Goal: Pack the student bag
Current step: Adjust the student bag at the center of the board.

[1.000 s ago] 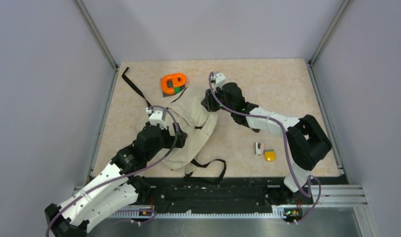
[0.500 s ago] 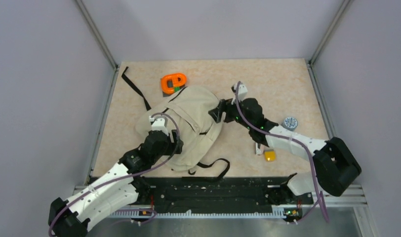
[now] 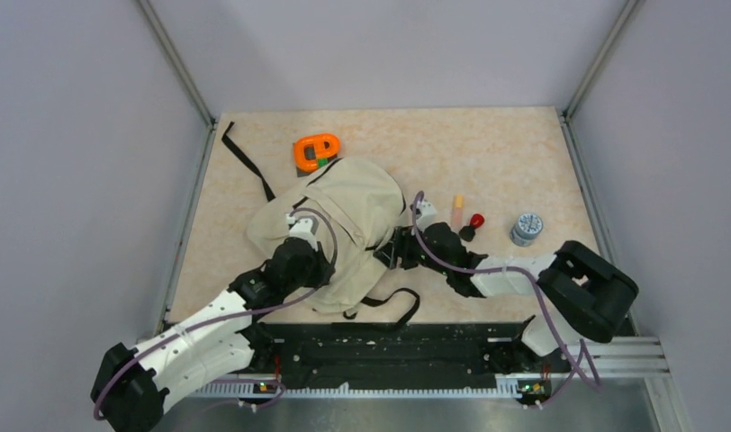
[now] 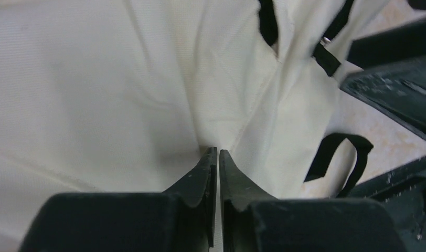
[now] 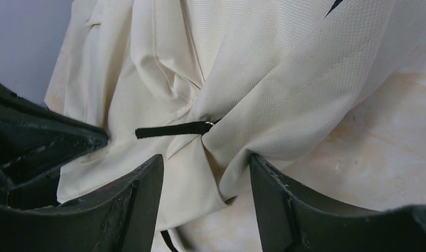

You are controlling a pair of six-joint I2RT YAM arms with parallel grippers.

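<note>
The student bag (image 3: 348,211) is a big beige backpack lying crumpled on the table, with black straps trailing from it. My left gripper (image 3: 315,245) rests on its near left part. In the left wrist view that gripper (image 4: 218,152) is shut on a pinch of the bag's cloth (image 4: 95,79), and creases run into the fingertips. My right gripper (image 3: 392,252) is at the bag's near right edge. In the right wrist view it (image 5: 205,160) stands open around a fold of the bag (image 5: 284,79), whose cloth touches the right finger (image 5: 274,194).
An orange tape-dispenser-like thing (image 3: 316,151) touches the bag's far edge. Right of the bag lie a pale tube (image 3: 456,211), a small red and black item (image 3: 474,222) and a grey round tin (image 3: 527,228). A long strap (image 3: 245,162) runs far left; a strap loop (image 3: 393,306) lies near.
My right arm swung from the bag's far side to its near right edge, uncovering the tube, the red item and the tin. My left gripper shut on the cloth. The bag spread toward the right.
</note>
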